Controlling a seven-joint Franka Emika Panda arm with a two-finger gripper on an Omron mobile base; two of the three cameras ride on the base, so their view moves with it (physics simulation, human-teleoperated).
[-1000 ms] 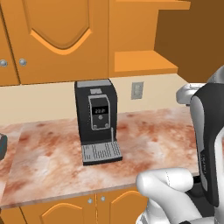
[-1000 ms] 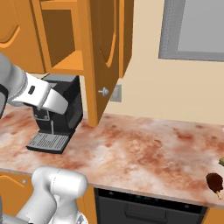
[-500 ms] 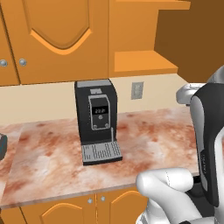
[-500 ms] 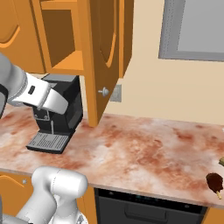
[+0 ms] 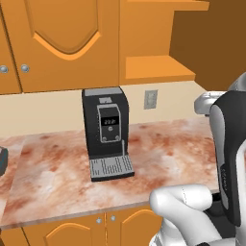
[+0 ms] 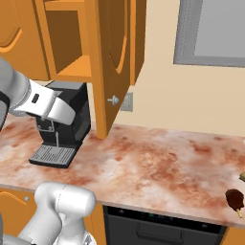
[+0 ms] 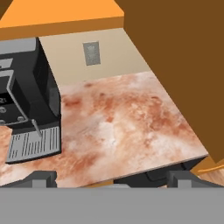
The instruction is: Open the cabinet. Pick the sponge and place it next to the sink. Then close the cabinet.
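Note:
The cabinet (image 5: 158, 67) stands open, and the part of its orange shelf (image 6: 72, 69) that shows is bare. Its door (image 6: 112, 57) is swung out over the counter, with the round silver knob (image 6: 113, 100) on its edge; in the hand view the door (image 7: 183, 65) is a brown slab on the right. My gripper (image 7: 112, 178) is open. Its dark fingertips (image 7: 41, 177) stand wide apart with nothing between them, in front of the counter edge beside the door. The sponge and the sink are out of view.
A black coffee machine (image 5: 106, 132) stands on the marbled counter (image 5: 163, 153) left of the open cabinet. A dark brown bar on a stick (image 6: 234, 200) lies at the counter's right end. Beside it an olive sliver (image 6: 242, 176) is cut off by the frame. My white arm (image 6: 45, 103) crosses before the machine.

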